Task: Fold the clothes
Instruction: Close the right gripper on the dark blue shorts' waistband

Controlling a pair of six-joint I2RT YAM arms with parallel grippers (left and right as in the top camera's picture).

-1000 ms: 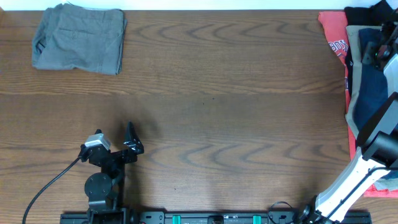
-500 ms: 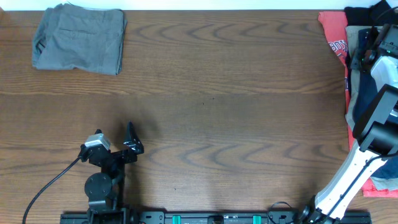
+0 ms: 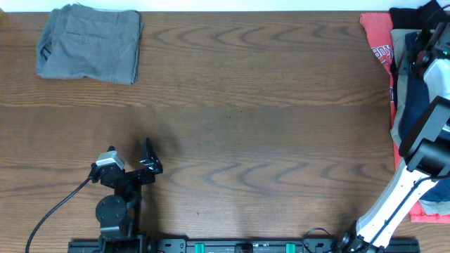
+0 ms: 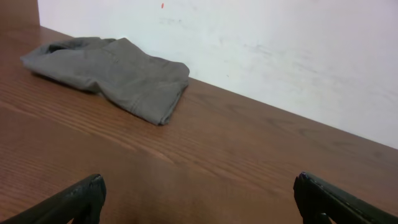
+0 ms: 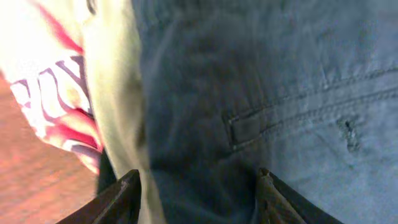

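Right hand (image 5: 196, 202) partly open, close over the navy shorts (image 5: 267, 93); contact not discernible. Beige garment (image 5: 115, 87) just beside the shorts, red printed garment (image 5: 53, 106) beyond it. Pinch only navy cloth near the pocket seam, or beige may lift too. Left hand (image 4: 199, 208) wide, idle, well apart from the shorts; folded grey shorts (image 4: 118, 71) nearer.

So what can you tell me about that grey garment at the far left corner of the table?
The grey garment looks like soft, slightly creased shorts, folded into a rough rectangle with layered edges along one side and a stitched seam showing on top. It lies flat on the brown wooden table, close to its back edge by the white wall. Only the table touches it.
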